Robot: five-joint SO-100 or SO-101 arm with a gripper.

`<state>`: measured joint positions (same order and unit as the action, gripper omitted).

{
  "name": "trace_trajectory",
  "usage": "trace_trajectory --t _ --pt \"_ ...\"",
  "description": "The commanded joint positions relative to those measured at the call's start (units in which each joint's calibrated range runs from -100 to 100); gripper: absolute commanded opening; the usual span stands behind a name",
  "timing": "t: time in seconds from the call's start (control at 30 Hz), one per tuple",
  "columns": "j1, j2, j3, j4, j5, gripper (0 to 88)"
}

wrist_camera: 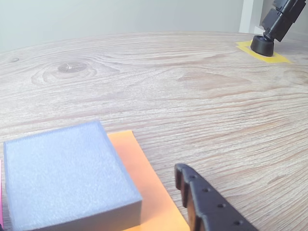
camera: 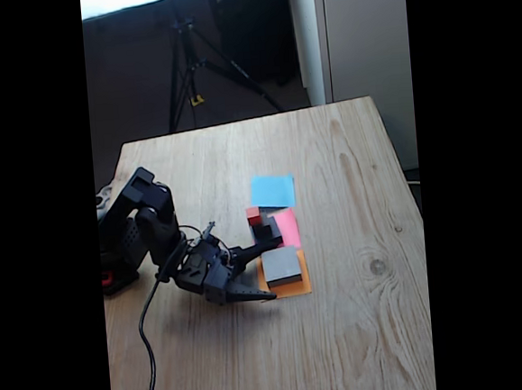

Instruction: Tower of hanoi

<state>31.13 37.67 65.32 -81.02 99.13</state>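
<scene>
Hanoi blocks sat in a short row along the paper squares, and the big grey block (camera: pixel 281 265) was the landmark. Right beside it, on its left in the fixed view, the gripper (camera: pixel 260 274) hung low with its jaws apart and nothing between them: one black finger ran past the block's near edge, the other reached toward its far left corner. In the wrist view a studded black fingertip (wrist_camera: pixel 202 199) poked in from the bottom, just to the right of the grey block (wrist_camera: pixel 65 175) and clear of it, over the edge of the paper.

That block lay flat on the orange paper square (camera: pixel 291 287), which showed along its near and right sides; up close, the orange sheet (wrist_camera: pixel 144 183) peeked out on the block's right. Just beyond the grey block, a smaller black block (camera: pixel 266 232) rested at the edge of the pink paper square (camera: pixel 288 226). On top of that stood the tiny red cube (camera: pixel 253 214), at the black one's far left corner. Farther on from the grey block lay the blue paper square (camera: pixel 272 191), bare.

All of it sat on the wooden table (camera: pixel 362 332), the black arm (camera: pixel 150 222) folded over to the grey block's left.
</scene>
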Motion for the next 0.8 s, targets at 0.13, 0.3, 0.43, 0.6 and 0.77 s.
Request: trace_trajectory --t 0.13,0.3,0.43,0.6,0.77 --pt "-0.67 0.41 -0.59 -1.41 0.87 50.3" --pt "-0.83 0.56 -0.86 -1.33 0.87 50.3" --pt "-0.83 0.87 -1.5 -1.17 0.87 50.0" --pt "-0.75 1.47 -1.96 -1.09 0.87 48.5" --pt "-0.67 1.62 -1.96 -1.09 0.87 45.6"
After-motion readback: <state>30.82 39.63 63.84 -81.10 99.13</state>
